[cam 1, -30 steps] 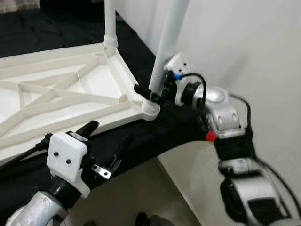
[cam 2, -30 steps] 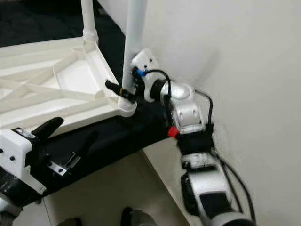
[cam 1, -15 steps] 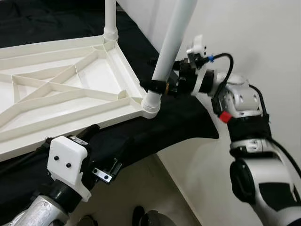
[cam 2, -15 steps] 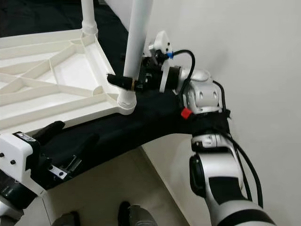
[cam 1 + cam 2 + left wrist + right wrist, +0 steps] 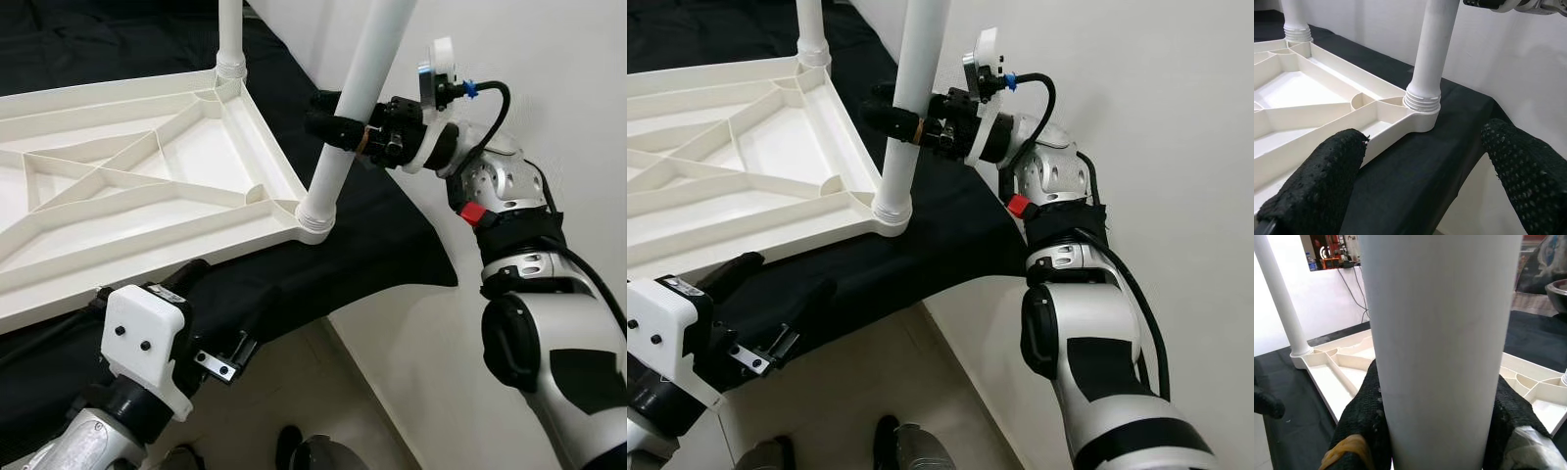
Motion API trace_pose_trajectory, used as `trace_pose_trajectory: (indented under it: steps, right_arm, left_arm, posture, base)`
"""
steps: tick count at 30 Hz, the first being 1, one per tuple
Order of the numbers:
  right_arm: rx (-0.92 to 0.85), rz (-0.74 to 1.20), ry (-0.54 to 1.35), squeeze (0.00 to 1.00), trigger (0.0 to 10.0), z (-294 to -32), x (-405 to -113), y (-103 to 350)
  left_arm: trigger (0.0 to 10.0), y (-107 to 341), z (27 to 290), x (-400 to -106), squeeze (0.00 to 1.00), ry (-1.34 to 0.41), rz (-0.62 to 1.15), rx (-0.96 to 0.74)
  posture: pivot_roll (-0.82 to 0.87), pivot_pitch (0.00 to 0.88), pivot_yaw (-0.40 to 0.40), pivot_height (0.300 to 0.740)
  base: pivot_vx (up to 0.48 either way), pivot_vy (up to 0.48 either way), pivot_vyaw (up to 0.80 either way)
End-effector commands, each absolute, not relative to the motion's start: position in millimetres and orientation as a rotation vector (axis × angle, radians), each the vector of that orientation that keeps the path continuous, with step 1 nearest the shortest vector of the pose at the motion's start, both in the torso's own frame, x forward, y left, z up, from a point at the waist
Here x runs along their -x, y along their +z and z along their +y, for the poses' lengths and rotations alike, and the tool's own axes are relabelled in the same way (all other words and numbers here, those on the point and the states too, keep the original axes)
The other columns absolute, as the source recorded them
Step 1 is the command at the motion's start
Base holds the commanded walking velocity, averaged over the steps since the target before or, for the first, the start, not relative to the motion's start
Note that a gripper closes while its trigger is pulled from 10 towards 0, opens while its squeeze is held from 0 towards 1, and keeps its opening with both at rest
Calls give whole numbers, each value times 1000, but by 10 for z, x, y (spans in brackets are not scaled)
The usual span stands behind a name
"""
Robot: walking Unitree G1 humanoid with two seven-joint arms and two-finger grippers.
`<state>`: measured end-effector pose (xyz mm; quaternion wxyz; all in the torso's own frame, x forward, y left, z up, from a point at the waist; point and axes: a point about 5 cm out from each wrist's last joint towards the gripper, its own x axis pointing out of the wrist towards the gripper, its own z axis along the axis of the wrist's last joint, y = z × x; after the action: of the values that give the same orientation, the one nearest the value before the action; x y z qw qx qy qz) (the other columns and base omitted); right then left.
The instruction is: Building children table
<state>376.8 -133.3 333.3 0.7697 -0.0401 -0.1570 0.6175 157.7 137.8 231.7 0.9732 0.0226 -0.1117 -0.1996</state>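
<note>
— Item, step? My right end effector (image 5: 345, 129) pinches the leg (image 5: 355, 98) standing in the corner socket of the upturned table top (image 5: 147, 211).

— Next: likely twisting it tight. Left end effector (image 5: 1420, 166) spread, idle.

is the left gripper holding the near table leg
No, the left gripper hangs open short of the near table leg, which is clamped higher up by the right gripper.

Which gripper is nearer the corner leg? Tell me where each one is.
Right. The right gripper is clamped around the corner leg above its socket. The left gripper hangs open by the near edge of the tabletop, off the leg.
</note>
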Motion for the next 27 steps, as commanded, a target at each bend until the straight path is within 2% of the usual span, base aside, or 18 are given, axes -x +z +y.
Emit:
trace_pose_trajectory:
  steps: [1, 6, 7, 8, 9, 10, 12, 13, 14, 15, 16, 19, 21, 23, 24, 25, 27]
  right_arm:
    - [81, -355, 1340, 0, 0, -1431, -3759, 3369]
    - [91, -316, 1325, 0, 0, -1443, -3771, 3270]
    - [73, -271, 1244, 0, 0, -1382, -3813, 3132]
    - [69, -158, 738, 0, 0, -1275, -4017, 2847]
    - [69, -158, 738, 0, 0, -1275, -4017, 2847]
    - [82, 22, 269, 0, 0, -1117, -3644, 2119]
    - [82, 22, 269, 0, 0, -1117, -3644, 2119]
    - [63, 72, 309, 0, 0, -972, -3384, 1939]
    - [63, 72, 309, 0, 0, -972, -3384, 1939]
    - [49, 106, 470, 0, 0, -762, -3198, 1830]
    - [92, 84, 571, 0, 0, -633, -3193, 1836]
    - [131, 61, 588, 0, 0, -609, -3240, 1861]
    - [132, 11, 593, 0, 0, -615, -3433, 2049]
    - [125, -2, 609, 0, 0, -591, -3477, 2109]
    - [113, -11, 611, 0, 9608, -574, -3509, 2154]
    - [106, -11, 623, 0, 10000, -506, -3466, 2178]
    - [86, -12, 633, 0, 10000, -460, -3423, 2197]
  left_arm:
    - [10000, 2300, 1358, -1549, 0, -419, -216, -50]
    - [10000, 2300, 1355, -1548, 0, -422, -216, -50]
    - [10000, 2294, 1358, -1539, 0, -422, -216, -49]
    - [10000, 2278, 1359, -1529, 0, -424, -209, -50]
    - [10000, 2278, 1359, -1529, 0, -424, -209, -50]
    - [10000, 2277, 1373, -1531, 0, -422, -204, -62]
    - [10000, 2277, 1373, -1531, 0, -422, -204, -62]
    - [10000, 2287, 1385, -1540, 0, -418, -206, -69]
    - [10000, 2287, 1385, -1540, 0, -418, -206, -69]
    - [10000, 2304, 1399, -1546, 0, -411, -214, -63]
    - [10000, 2312, 1397, -1557, 0, -412, -217, -67]
    - [10000, 2315, 1391, -1563, 0, -414, -218, -68]
    - [10000, 2339, 1366, -1587, 0, -422, -230, -77]
    - [10000, 2348, 1375, -1592, 0, -418, -235, -84]
    - [10000, 2357, 1387, -1594, 0, -411, -241, -86]
    - [10000, 2361, 1394, -1594, 0, -408, -244, -90]
    - [10000, 2364, 1392, -1592, 0, -408, -248, -85]
  posture:
    - [172, 293, -195, 740]
    - [162, 291, -203, 740]
    - [153, 296, -238, 740]
    - [152, 280, -256, 740]
    - [152, 280, -256, 740]
    - [170, 290, -226, 740]
    - [170, 290, -226, 740]
    - [170, 290, -226, 740]
    - [170, 290, -226, 740]
    - [145, 281, -197, 740]
    - [151, 251, -199, 740]
    - [151, 251, -199, 740]
    - [159, 215, -211, 740]
    - [162, 213, -212, 740]
    - [163, 212, -213, 740]
    - [168, 203, -210, 740]
    - [165, 203, -205, 740]
  base:
    - [0, 0, 0]
    - [0, 0, 0]
    - [0, 0, 0]
    - [0, 0, 0]
    - [0, 0, 0]
    - [0, 0, 0]
    - [0, 0, 0]
    - [0, 0, 0]
    - [0, 0, 0]
    - [0, 0, 0]
    - [0, 0, 0]
    - [0, 0, 0]
    - [0, 0, 0]
    - [0, 0, 0]
    - [0, 0, 0]
    - [0, 0, 0]
    - [0, 0, 0]
